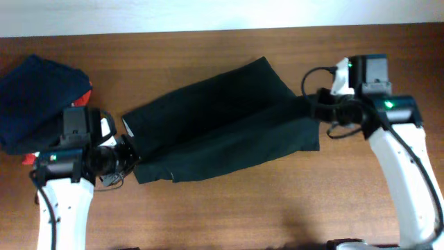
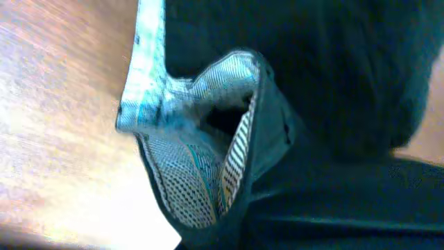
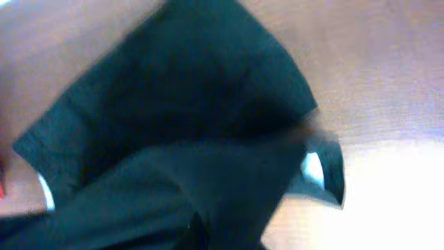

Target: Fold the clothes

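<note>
A dark green garment (image 1: 222,121) is held up stretched above the wooden table, folded lengthwise. My left gripper (image 1: 128,154) holds its left end. The left wrist view shows the waistband with a patterned light lining (image 2: 201,173) bunched up close to the camera, and the fingers are hidden under the cloth. My right gripper (image 1: 313,105) holds the garment's right end. In the right wrist view the dark cloth (image 3: 180,139) drapes away from the jaws, a hem corner (image 3: 326,170) hangs to the right, and the fingers are covered.
A pile of navy clothes (image 1: 35,97) lies at the far left, with red fabric (image 1: 28,158) showing at its edge. Bare wooden table (image 1: 277,201) runs along the front and behind the garment.
</note>
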### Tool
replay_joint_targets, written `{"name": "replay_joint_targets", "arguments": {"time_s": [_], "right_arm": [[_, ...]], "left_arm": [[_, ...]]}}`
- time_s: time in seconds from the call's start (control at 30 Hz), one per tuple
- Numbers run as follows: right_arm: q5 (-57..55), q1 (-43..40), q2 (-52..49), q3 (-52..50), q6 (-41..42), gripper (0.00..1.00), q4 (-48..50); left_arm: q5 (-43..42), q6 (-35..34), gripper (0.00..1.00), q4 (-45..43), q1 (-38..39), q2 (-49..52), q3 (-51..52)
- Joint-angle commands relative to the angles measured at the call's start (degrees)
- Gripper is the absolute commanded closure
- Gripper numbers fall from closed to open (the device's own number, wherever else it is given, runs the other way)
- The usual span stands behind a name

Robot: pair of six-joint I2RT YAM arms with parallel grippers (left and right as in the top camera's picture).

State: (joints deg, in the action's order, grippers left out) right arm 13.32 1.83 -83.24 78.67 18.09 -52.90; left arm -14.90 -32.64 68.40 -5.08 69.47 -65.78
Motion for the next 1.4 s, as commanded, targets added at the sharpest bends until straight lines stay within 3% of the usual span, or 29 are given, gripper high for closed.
{"name": "replay_joint_targets", "arguments": {"time_s": [0.0, 0.1, 0.2, 0.27, 0.43, 0.47, 0.5, 0.53, 0.57, 0.6, 0.63, 0.77, 0.83, 0.93, 1.0, 1.03, 1.07, 1.17, 1.2, 1.33, 1.37], "right_arm": [[-12.31, -1.73, -5.90, 1.49, -1.38, 0.96, 7.08], [-9.81, -1.70, -12.39, 1.49, -1.40, 0.96, 15.41], [-5.90, -1.31, -17.22, 1.49, -1.38, 0.96, 24.76], [-5.99, 0.20, -19.50, 1.49, -1.60, 0.96, 30.40], [-6.05, 2.64, -24.48, 1.49, -1.60, 0.96, 38.29], [-6.03, 2.91, -25.83, 1.49, -1.57, 0.81, 39.95], [-6.03, 3.04, -26.49, 1.49, -1.60, 0.52, 41.11], [-6.12, 3.04, -26.84, 1.49, -1.62, 0.33, 42.10], [-6.29, 2.93, -26.86, 1.49, -1.62, 0.24, 42.71], [-6.25, 2.69, -26.86, 1.49, -1.62, 0.24, 41.46], [-6.27, 2.60, -26.86, 1.49, -1.62, 0.29, 36.59], [-1.70, 2.89, -26.86, 1.49, -8.90, 0.69, 22.18], [-0.13, 4.57, -27.04, 1.46, -14.88, 0.70, 21.94], [-4.85, 4.00, -31.47, 1.46, -11.17, 0.74, 19.15], [-5.03, 3.78, -37.59, 1.46, -11.89, 0.77, 15.72], [-5.01, 3.74, -39.19, 1.46, -11.85, 0.77, 13.46], [-5.57, 3.65, -39.50, 1.46, -11.78, 0.80, 10.80], [-18.38, 1.79, -39.34, 1.49, 0.15, 0.95, -5.44], [-18.47, 0.96, -39.28, 1.49, 0.96, 0.96, -9.38], [-17.25, 0.39, -30.75, 1.49, 0.87, 0.95, -14.38], [-16.55, 0.35, -26.34, 1.49, 0.85, 0.79, -12.28]], "left_arm": [[16.48, -5.44, 0.99, -6.60, -1.75, 9.27, -0.26], [16.83, -5.62, 0.99, -20.00, -1.75, 18.67, -0.26], [17.16, -5.77, 1.00, -28.00, -1.75, 24.90, -0.26], [18.40, -9.38, 1.00, -30.53, -1.75, 27.52, -0.26], [19.50, -9.84, 0.99, -32.02, -1.75, 28.35, -0.26], [19.47, -9.84, 0.94, -32.46, -1.73, 28.35, -0.26], [19.47, -9.84, 0.80, -32.63, -1.73, 28.35, -0.26], [19.45, -9.84, 0.61, -32.87, -1.75, 28.35, -0.26], [19.45, -9.84, 0.39, -33.53, -1.75, 28.35, -0.26], [19.43, -9.79, 0.24, -33.51, -1.75, 28.35, -0.26], [19.43, -9.77, 0.19, -33.44, -1.75, 28.35, -0.26], [16.61, -9.75, 0.18, -30.69, -1.73, 28.35, -0.26], [11.72, -5.42, 0.19, -24.74, -1.73, 28.35, -0.26], [10.67, -0.24, 0.22, -21.64, -0.92, 28.35, -0.26], [11.21, -0.24, 0.20, -20.98, -0.59, 28.35, -0.26], [11.21, -0.22, 0.17, -20.83, -0.59, 28.35, -0.26], [11.19, 0.11, 0.01, -20.74, -0.59, 28.35, -0.26], [11.21, 1.51, 0.01, -20.76, -0.61, 28.33, -0.28], [11.19, 1.51, 0.01, -20.76, -0.59, 28.33, -0.28], [11.19, 1.57, 0.01, -20.79, -0.59, 28.33, -0.28], [11.19, 1.73, 0.01, -20.92, -0.59, 28.33, -0.28]]}}
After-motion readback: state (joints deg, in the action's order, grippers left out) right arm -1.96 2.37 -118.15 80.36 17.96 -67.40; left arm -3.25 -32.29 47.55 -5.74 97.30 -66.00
